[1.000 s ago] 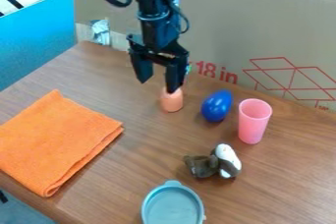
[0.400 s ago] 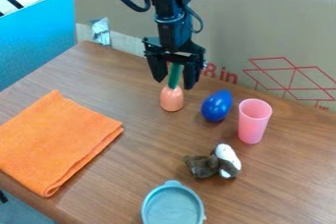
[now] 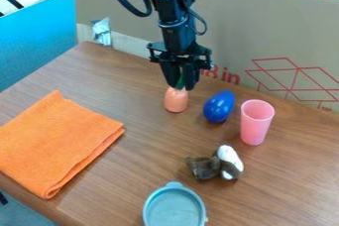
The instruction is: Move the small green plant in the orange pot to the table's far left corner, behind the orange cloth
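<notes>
The largest thing is the brown wooden table (image 3: 149,153), which lies under the pink cup (image 3: 255,126) and spreads out on every side of it. Beyond the cup stands a broad cardboard panel (image 3: 232,27) with red line print. Well to the cup's left in the view, the folded orange cloth (image 3: 56,143) lies flat near the table's edge. The black gripper (image 3: 183,88) points down, up and to the left of the cup; its jaws are drawn together and closed on the green stem of a salmon-coloured piece. Nearer the camera than the cup and to its left is the round, light-blue container (image 3: 174,210). The cup itself stands upright. Just in front of it and slightly left lies a brown and white toy (image 3: 230,163). The shiny blue egg-shaped thing (image 3: 218,107) is just left of the cup, apart from it. The salmon-coloured piece (image 3: 176,101) is farther left, past the blue one, upright beneath the gripper.
</notes>
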`<action>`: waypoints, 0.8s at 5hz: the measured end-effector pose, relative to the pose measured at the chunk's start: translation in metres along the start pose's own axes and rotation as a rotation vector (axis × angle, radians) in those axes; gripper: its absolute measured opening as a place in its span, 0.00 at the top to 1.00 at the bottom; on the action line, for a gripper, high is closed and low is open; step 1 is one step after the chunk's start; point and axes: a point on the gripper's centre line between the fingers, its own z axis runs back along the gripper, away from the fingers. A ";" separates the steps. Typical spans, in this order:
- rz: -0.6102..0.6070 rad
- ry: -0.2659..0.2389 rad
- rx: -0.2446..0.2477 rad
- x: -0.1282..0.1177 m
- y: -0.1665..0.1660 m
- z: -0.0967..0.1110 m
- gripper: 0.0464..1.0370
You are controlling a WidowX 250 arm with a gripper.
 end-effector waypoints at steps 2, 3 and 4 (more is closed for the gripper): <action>0.022 0.016 0.006 -0.017 0.015 0.016 0.83; 0.020 -0.027 -0.007 -0.016 0.022 0.043 0.83; 0.078 -0.019 0.005 -0.018 0.053 0.059 0.83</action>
